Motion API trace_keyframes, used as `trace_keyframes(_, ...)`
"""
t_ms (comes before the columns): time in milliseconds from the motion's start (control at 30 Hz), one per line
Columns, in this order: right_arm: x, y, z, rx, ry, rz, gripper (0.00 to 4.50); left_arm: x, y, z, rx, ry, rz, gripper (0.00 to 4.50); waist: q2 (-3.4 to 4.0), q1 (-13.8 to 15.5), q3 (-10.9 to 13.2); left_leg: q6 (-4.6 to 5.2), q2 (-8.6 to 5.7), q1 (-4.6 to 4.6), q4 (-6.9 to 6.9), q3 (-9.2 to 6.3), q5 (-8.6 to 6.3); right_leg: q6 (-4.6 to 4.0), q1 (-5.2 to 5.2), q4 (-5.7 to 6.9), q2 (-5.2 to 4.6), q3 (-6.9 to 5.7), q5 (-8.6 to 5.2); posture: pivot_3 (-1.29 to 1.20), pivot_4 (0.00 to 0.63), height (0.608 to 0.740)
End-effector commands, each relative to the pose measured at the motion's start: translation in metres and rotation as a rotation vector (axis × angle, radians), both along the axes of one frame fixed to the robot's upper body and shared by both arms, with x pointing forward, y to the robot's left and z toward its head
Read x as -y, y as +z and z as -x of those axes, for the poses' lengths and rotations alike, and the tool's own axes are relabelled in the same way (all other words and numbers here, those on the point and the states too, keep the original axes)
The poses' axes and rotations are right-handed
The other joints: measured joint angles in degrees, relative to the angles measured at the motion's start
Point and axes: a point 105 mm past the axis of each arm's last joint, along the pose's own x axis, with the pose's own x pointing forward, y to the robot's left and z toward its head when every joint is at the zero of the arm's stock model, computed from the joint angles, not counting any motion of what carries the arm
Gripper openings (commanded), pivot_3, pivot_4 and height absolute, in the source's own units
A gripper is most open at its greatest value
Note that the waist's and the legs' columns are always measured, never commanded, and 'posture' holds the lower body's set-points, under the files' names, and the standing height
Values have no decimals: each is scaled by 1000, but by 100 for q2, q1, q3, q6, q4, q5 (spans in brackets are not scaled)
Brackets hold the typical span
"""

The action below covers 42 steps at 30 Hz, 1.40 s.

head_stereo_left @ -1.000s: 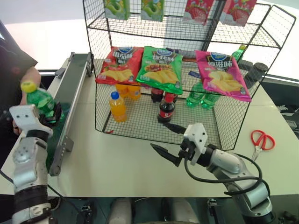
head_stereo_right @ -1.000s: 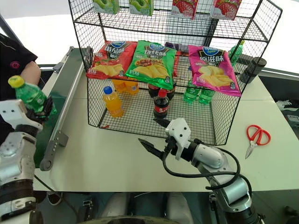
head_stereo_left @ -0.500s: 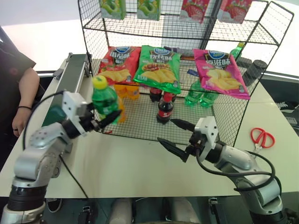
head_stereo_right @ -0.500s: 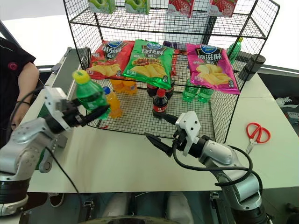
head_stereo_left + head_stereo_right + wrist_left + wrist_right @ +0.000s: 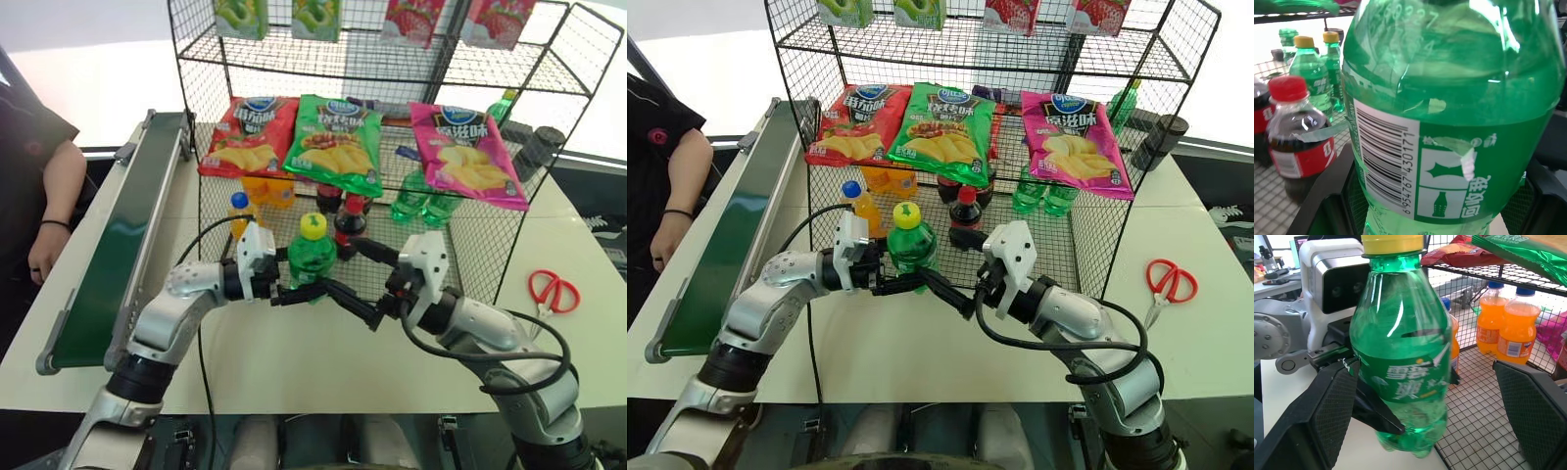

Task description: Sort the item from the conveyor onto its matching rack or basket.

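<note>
The left gripper (image 5: 294,291) is clamped around the green soda bottle (image 5: 312,259), holding it upright above the table (image 5: 245,362), just in front of the black wire rack (image 5: 470,245). The right gripper (image 5: 372,284), fingers spread wide, seems to bracket the bottle without touching. The conveyor (image 5: 118,245) lies well apart, left.

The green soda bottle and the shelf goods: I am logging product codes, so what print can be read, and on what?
"6954767430171": under the barcode on the label of the green soda bottle held by the left gripper.
Chinese brand characters on that label: there, but I cannot transcribe them surely.
Print on the chip bags on the wire rack: "番茄味" on the red bag, "原滋味" on the pink one; the fine print is too small to read.
Label of the cola bottle: no text legible.
</note>
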Motion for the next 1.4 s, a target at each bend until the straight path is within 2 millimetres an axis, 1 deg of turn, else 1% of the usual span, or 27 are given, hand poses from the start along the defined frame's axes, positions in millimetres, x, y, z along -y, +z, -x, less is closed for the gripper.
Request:
trace_keyframes(33, -2, 11, 3, 37, -9, -27, 4500, 14, 9, 11, 96, -113, 16, 2853, 0, 5, 0, 0, 1, 0, 0, -1, 0, 0, 0, 1, 3, 0, 0, 0, 150, 740)
trace_keyframes(200, -4, 9, 9, 9, 17, -28, 4500, 15, 4, 13, 117, -154, 2, 2853, -1, 3, 0, 0, 3, 1, 0, -2, 0, 1, 0, 3, 4, 0, 0, 0, 150, 740)
trace_keyframes(433, -5, 4, 10, -17, 23, -23, 4500, 20, 9, 12, 142, -174, 19, 2853, -1, 6, 0, 1, 3, 1, 4, -3, 0, 1, 2, 4, 4, 0, 0, 0, 150, 740)
trace_keyframes(533, -6, 2, 11, -27, 29, -28, 3677, 21, 11, 13, 150, -175, 24, 2853, -1, 5, 0, 1, 3, 1, 4, -3, 0, 1, 2, 4, 4, 0, 0, 0, 150, 740)
trace_keyframes(567, -6, 2, 12, -31, 33, -30, 3190, 22, 11, 14, 151, -175, 25, 2853, -1, 5, 0, 1, 4, 1, 4, -3, 0, 1, 2, 4, 4, 0, 0, 0, 150, 740)
trace_keyframes(600, -6, 2, 12, -32, 35, -30, 3071, 22, 11, 14, 152, -174, 26, 2853, -1, 5, 0, 1, 4, 1, 4, -3, 0, 1, 2, 5, 4, 0, 0, 0, 150, 740)
trace_keyframes(733, -6, 2, 12, -27, 28, -31, 3071, 23, 12, 14, 139, -172, 31, 2853, -1, 4, 0, 1, 4, 2, 4, -4, 0, 1, 2, 6, 5, 0, 0, 0, 150, 740)
trace_keyframes(800, -5, 4, 11, -21, 19, -36, 3071, 23, 11, 14, 120, -171, 28, 3862, -1, 4, 0, 1, 4, 2, 4, -4, 0, 1, 2, 6, 5, 0, 0, 0, 150, 740)
trace_keyframes(867, -3, 5, 9, -11, 3, -37, 3071, 22, 11, 13, 120, -162, 23, 4402, -1, 5, 0, 1, 4, 1, 4, -4, 0, 1, 1, 6, 5, 0, 0, 0, 150, 740)
trace_keyframes(900, 0, 5, 7, -1, -17, -36, 3071, 21, 9, 11, 123, -146, 17, 4402, -1, 7, 0, 1, 4, 1, 5, -4, 0, 1, 2, 6, 4, 1, 0, 0, 150, 740)
trace_keyframes(967, 9, 7, 2, 23, -75, -32, 3071, 16, 3, 8, 100, -121, -7, 4402, -2, 5, -1, 1, 3, 2, 5, -4, 0, 1, 3, 6, 4, 1, 0, 0, 150, 740)
trace_keyframes(1067, 26, 8, -6, 52, -165, -15, 3071, 2, -12, 2, 67, -52, -46, 4402, -2, 5, -1, 1, 3, 2, 5, -4, 0, 1, 2, 6, 5, 1, 0, 0, 150, 740)
trace_keyframes(1167, 54, 7, -17, 82, -319, 16, 3071, -12, -22, -5, 64, 51, -58, 4402, -2, 5, -1, 1, 3, 4, 5, -2, 0, 1, 3, 6, 5, 0, 0, 0, 150, 740)
trace_keyframes(1200, 61, 6, -19, 90, -359, 25, 3071, -15, -23, -6, 66, 75, -56, 4402, -2, 7, -1, 1, 3, 4, 5, -2, 0, 1, 3, 7, 4, 0, 0, 0, 150, 740)
trace_keyframes(1267, 82, 2, -25, 92, -481, 20, 3071, -20, -22, -12, 77, 148, -31, 4402, -2, 22, 0, 1, 3, 1, 5, -3, 0, 1, 2, 6, 4, 0, 0, 0, 150, 740)
trace_keyframes(1300, 89, 0, -26, 91, -516, 17, 3071, -21, -22, -14, 82, 168, -22, 4402, -1, 24, 0, 1, 3, 0, 5, -4, 0, 1, 2, 6, 4, 0, 0, 0, 150, 740)
trace_keyframes(1400, 113, -13, -33, 90, -666, 23, 3071, -25, -20, -16, 71, 224, 17, 4402, -1, 10, 0, 1, 3, 4, 5, -2, 0, 2, 5, 6, 2, 2, 0, 0, 150, 740)
